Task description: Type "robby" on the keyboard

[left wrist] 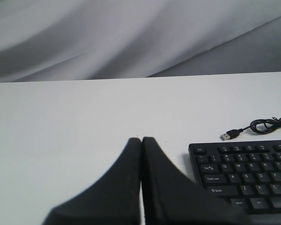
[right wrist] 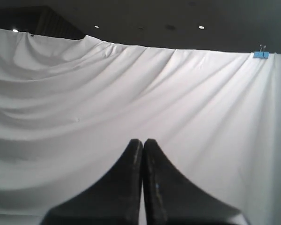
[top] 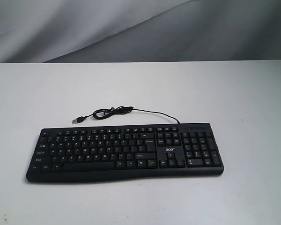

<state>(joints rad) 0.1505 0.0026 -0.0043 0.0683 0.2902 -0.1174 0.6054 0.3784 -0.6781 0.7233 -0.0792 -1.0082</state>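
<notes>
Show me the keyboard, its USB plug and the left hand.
keyboard point(top: 125, 152), exterior view, middle of the keys.
USB plug point(top: 77, 120), exterior view, its metal end.
left hand point(left wrist: 141, 139), left wrist view, between shut fingertips.

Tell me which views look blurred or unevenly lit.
Exterior view: soft, keyboard legends barely legible, even light. Left wrist view: left tool blurred up close, keyboard keys sharper. Right wrist view: right tool blurred, bright ceiling spots above the cloth.

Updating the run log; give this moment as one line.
keyboard: flat on table, untouched | cable: coiled, unplugged | left end effector: shut, off keyboard | right end effector: shut, facing cloth
</notes>
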